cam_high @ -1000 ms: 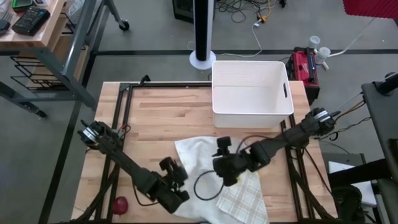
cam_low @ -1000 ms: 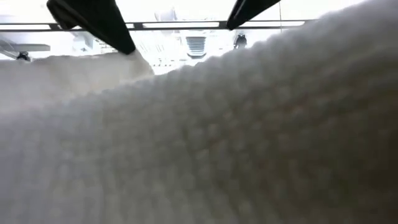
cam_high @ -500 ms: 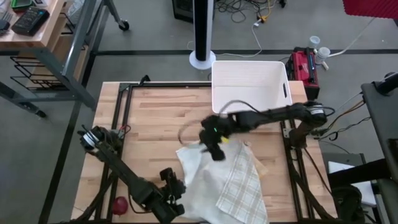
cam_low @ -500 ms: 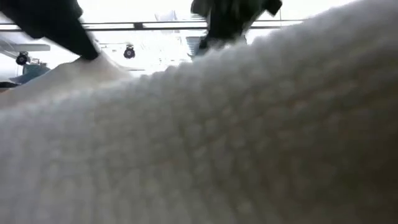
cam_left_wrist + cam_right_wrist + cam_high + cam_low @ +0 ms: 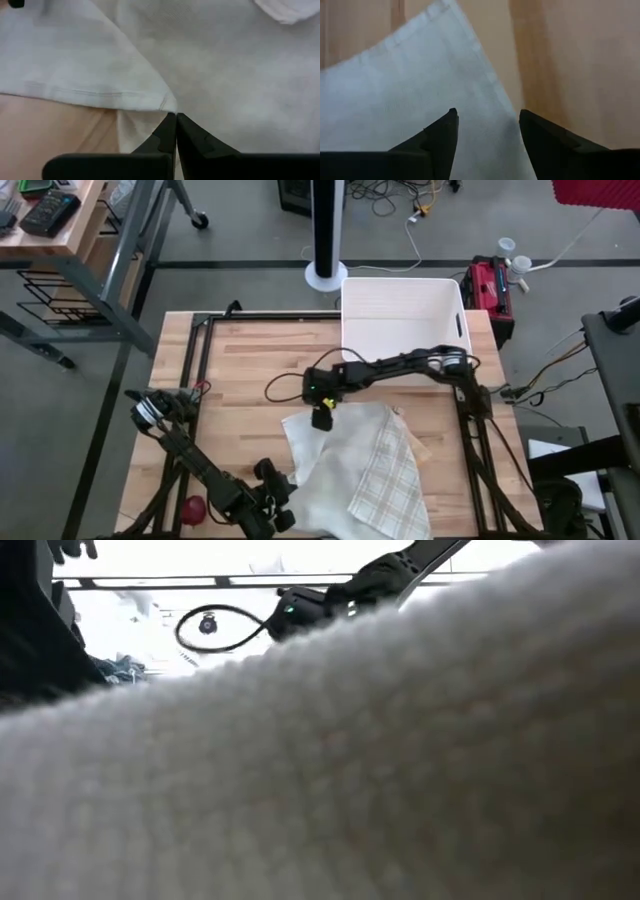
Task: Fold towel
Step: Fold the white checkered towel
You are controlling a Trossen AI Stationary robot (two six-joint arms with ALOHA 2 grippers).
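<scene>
In the high view, a white cloth towel [image 5: 345,470] with a beige checked part is seen lying crumpled on the light wooden slatted table [image 5: 250,370], in the near half, a little to the right of the middle. The right gripper [image 5: 322,418] is held at the far edge of the towel, near its upper left corner, with the dark arm stretched across the table from the right side. The left gripper [image 5: 272,508] is found at the near edge of the table, at the lower left edge of the towel. A white rectangular plastic bin [image 5: 404,320] is placed at the far side of the table, just beyond the towel. A small red round object [image 5: 193,508] is seen near the front left corner, beside the left arm.

In the low view, almost the whole picture is filled by the white woven towel [image 5: 380,770]. Above it, the dark right arm with a looped black cable [image 5: 215,628] is visible.

In the left wrist view, the two dark fingers [image 5: 167,135] are seen pressed together, fully closed, at a hemmed corner of the towel [image 5: 215,65]; whether cloth is pinched between them cannot be told.

In the right wrist view, the fingers [image 5: 442,135] are held apart, open, above a corner of the towel [image 5: 410,90] that lies on the wood. Nothing is gripped between them.
</scene>
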